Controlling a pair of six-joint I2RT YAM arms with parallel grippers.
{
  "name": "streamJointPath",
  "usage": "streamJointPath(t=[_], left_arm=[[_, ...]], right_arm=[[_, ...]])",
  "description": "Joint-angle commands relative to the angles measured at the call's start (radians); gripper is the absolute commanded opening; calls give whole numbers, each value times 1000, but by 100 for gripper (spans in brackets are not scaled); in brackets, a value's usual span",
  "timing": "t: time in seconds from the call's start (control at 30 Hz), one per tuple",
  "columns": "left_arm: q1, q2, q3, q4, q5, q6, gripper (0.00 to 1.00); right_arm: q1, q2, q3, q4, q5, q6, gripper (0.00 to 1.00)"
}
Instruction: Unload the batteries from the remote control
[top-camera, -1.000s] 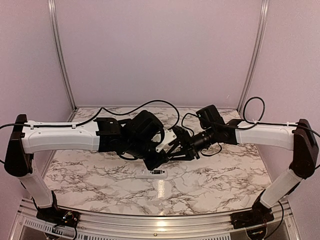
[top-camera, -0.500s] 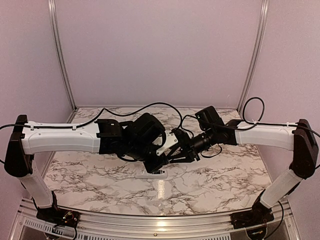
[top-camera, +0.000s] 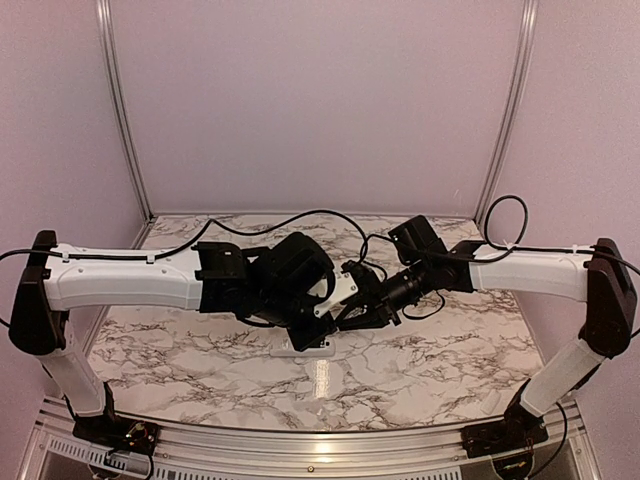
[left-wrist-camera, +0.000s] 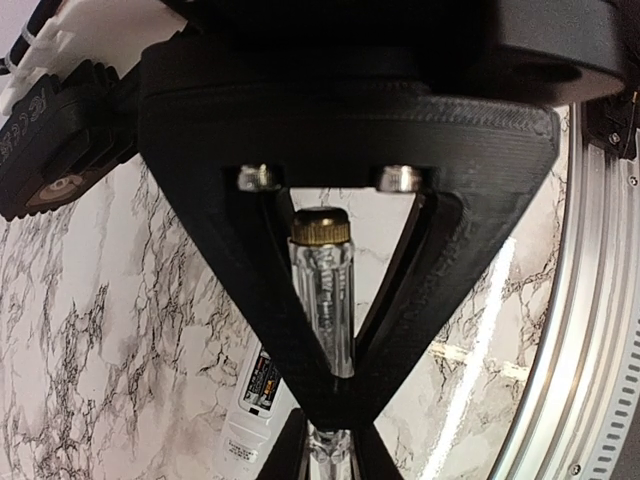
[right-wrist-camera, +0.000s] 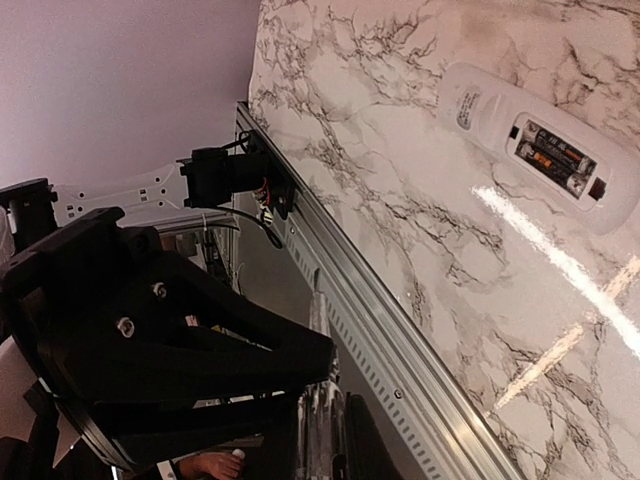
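The white remote control (top-camera: 300, 347) lies on the marble table with its back up and the battery bay open. It also shows in the right wrist view (right-wrist-camera: 540, 145) and the left wrist view (left-wrist-camera: 250, 415). Two dark batteries (right-wrist-camera: 555, 158) sit in the bay, also seen from the left wrist (left-wrist-camera: 262, 380). My left gripper (left-wrist-camera: 340, 385) is shut on a clear-handled screwdriver (left-wrist-camera: 322, 290) with a brass cap. My right gripper (right-wrist-camera: 328, 440) closes on the same tool's lower part. Both grippers meet just above the remote in the top view, left (top-camera: 322, 320) and right (top-camera: 352, 305).
The aluminium rail (right-wrist-camera: 400, 330) runs along the table's near edge. Lilac walls enclose the back and sides. Black cables (top-camera: 300, 215) loop behind the arms over the marble table (top-camera: 180, 340).
Both grippers, joined on the screwdriver, have sunk a little, so they cover more of the remote in the top view. The remote has not moved.
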Motion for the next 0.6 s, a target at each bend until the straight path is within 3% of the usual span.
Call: streamJointPath(t=[0.0, 0.23, 0.3, 0.43, 0.57], left_arm=[[-8, 11, 27, 0, -33, 17, 11], [-14, -23, 10, 42, -96, 0, 20], [-14, -29, 11, 42, -117, -16, 32], [-14, -60, -8, 48, -175, -59, 67], [-14, -111, -50, 64, -193, -75, 76]], right_arm=[[13, 11, 10, -49, -12, -25, 4], [13, -8, 22, -59, 0, -51, 0], [13, -15, 30, -74, 19, -68, 0], [13, -35, 40, -86, 47, -95, 0], [12, -60, 51, -97, 78, -120, 0]])
